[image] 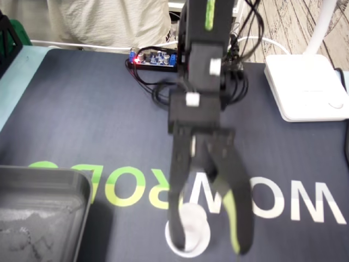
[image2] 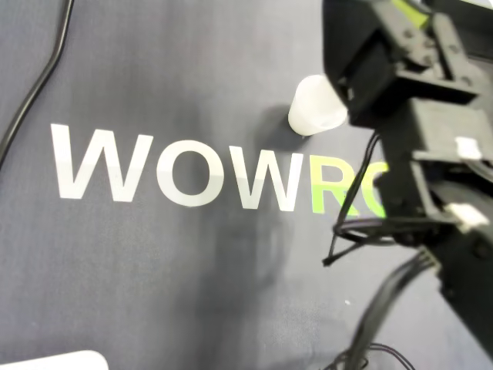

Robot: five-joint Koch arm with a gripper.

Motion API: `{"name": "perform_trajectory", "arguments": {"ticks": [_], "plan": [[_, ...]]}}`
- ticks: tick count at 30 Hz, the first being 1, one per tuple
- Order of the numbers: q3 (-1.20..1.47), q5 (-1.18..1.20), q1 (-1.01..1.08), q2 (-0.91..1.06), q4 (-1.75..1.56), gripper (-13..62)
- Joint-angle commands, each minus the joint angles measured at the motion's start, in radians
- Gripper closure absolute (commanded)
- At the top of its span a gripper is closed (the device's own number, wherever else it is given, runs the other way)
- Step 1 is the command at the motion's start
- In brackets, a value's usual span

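Fixed view: gripper (image: 210, 243) part open, low over a small white cup (image: 195, 228), nothing grasped yet.
The cup stands upright on the dark mat (image: 82, 109), just below the white lettering. One finger crosses in front of its left side in this view, and the other finger stands well off to the right. I cannot tell whether that near finger touches it. In the overhead view the cup sits hard against the black arm, still on the mat. By my reading the reach is about finished. Closing on the cup, lifting it and carrying it off remain, perhaps to the grey tray (image: 43, 185) at the lower left, which looks empty in the part shown.
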Motion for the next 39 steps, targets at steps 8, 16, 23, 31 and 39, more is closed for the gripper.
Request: {"name": "perform_trajectory", "arguments": {"ticks": [8,16,23,31,39], "plan": [[0.064,0.808,0.064,0.313,0.225,23.5],[0.295,1.152,0.106,0.500,0.396,20.2],[0.554,1.241,0.101,0.626,0.394,17.1],[0.732,1.299,0.103,0.664,0.380,15.6],[0.773,1.358,0.100,0.664,0.365,15.6]]}}
